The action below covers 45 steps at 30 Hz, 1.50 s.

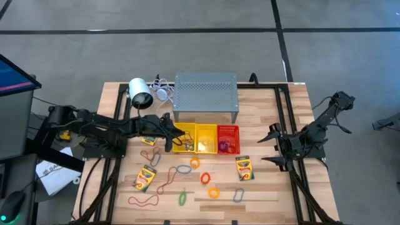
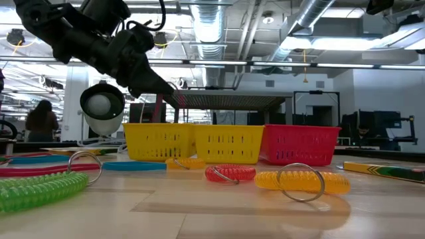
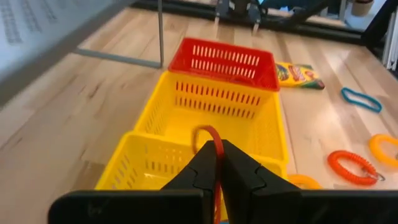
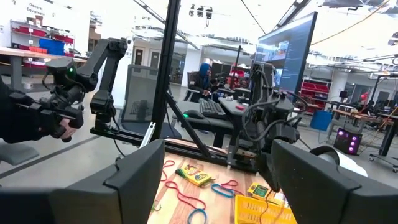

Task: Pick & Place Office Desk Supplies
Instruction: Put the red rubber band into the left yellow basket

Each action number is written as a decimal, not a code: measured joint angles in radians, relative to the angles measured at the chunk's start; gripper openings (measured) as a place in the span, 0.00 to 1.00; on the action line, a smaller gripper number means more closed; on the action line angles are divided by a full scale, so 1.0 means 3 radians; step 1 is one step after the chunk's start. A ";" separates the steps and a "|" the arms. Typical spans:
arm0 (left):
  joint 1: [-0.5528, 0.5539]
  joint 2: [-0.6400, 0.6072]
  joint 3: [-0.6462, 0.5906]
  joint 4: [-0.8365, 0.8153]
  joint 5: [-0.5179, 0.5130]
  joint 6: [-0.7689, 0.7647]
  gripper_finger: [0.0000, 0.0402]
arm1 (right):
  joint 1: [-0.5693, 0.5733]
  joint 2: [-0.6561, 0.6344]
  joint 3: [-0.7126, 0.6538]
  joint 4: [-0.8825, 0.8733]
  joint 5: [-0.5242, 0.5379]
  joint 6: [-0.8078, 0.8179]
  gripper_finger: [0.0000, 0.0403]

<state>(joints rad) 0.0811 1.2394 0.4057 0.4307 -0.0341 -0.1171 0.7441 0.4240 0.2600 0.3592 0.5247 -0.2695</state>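
A: Three plastic mesh baskets [image 1: 206, 139] are sitting in a row before the grey perforated metal stand [image 1: 206, 94]: two yellow, one red. The left gripper [image 3: 216, 163] is hanging over the nearest yellow one, its fingers pinched together on a thin reddish-brown rubber band [image 3: 211, 138].

B: So it is delivering rather than picking?

A: That is my reading. The band is dangling above the basket, so the next move calls for parting the fingers to drop it in, then rising clear.

B: And the right gripper [image 1: 275, 147]?

A: It is waiting at the table's right side, jaws spread wide, holding nothing.

B: What is lying loose?

A: On the wood I am counting three yellow-and-green crayon boxes [image 1: 244, 167], three more rubber bands [image 1: 143, 200], and about seven small oval rings [image 1: 204, 177] in orange, green, grey-blue and red. The baskets' contents are too small to count.
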 joint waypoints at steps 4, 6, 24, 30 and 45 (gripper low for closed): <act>0.0000 0.0135 0.0020 0.0015 0.0007 -0.0014 0.01 | 0.0000 0.0000 0.0000 0.0000 -0.0001 0.0000 0.72; 0.0000 0.0240 0.0080 0.0006 0.0047 -0.0013 0.02 | 0.0000 -0.0001 0.0000 0.0000 -0.0001 -0.0001 0.72; 0.0019 0.0888 0.0718 -0.0904 0.0141 0.0019 0.01 | 0.0000 0.0000 0.0000 -0.0022 -0.0002 0.0024 0.72; 0.0063 0.0888 0.0920 -0.1429 0.0142 0.0023 0.01 | -0.0001 0.0000 0.0000 -0.0022 -0.0002 0.0024 0.72; 0.0108 0.0915 0.0964 -0.1487 0.0143 0.0103 0.02 | -0.0001 0.0000 0.0000 -0.0022 -0.0003 0.0024 0.72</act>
<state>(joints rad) 0.1135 1.5139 0.6949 -0.0154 0.0090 -0.0860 0.7437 0.4240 0.2600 0.3527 0.5240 -0.2623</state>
